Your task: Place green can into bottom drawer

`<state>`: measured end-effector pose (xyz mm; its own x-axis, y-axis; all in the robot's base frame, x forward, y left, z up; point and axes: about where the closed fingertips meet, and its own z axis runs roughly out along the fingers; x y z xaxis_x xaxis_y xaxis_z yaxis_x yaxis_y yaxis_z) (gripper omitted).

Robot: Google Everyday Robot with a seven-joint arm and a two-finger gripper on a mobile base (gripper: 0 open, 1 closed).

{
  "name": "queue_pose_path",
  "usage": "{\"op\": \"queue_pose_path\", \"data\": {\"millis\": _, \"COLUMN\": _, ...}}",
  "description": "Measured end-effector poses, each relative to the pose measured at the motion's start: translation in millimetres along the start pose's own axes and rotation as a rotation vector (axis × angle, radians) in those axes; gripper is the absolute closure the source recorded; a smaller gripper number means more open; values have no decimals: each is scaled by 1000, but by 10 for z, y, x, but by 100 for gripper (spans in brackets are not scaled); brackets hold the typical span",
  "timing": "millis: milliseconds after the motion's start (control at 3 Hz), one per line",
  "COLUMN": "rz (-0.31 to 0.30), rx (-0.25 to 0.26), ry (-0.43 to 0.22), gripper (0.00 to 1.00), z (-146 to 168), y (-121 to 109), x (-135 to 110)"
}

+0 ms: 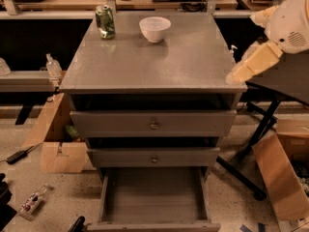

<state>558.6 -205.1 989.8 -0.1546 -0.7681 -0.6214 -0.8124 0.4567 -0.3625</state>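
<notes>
The green can (105, 21) stands upright at the back left corner of the grey cabinet top (159, 62). The bottom drawer (153, 196) is pulled out at the foot of the cabinet, and its flat floor is bare. My arm comes in from the upper right, and its cream end with the gripper (237, 74) hangs over the right edge of the cabinet top, far from the can and holding nothing that shows.
A white bowl (155, 29) sits to the right of the can. Two upper drawers with round knobs (153, 125) are shut. Cardboard boxes (59, 144) lie on the floor at the left and right. A black table leg (256, 139) stands at the right.
</notes>
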Motion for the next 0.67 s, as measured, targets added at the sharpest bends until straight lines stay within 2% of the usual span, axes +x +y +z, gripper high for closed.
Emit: {"op": "queue_pose_path", "data": {"millis": 667, "rz": 92, "rx": 160, "ry": -472, "gripper": 0, "z": 366, "y": -819, "x": -951}}
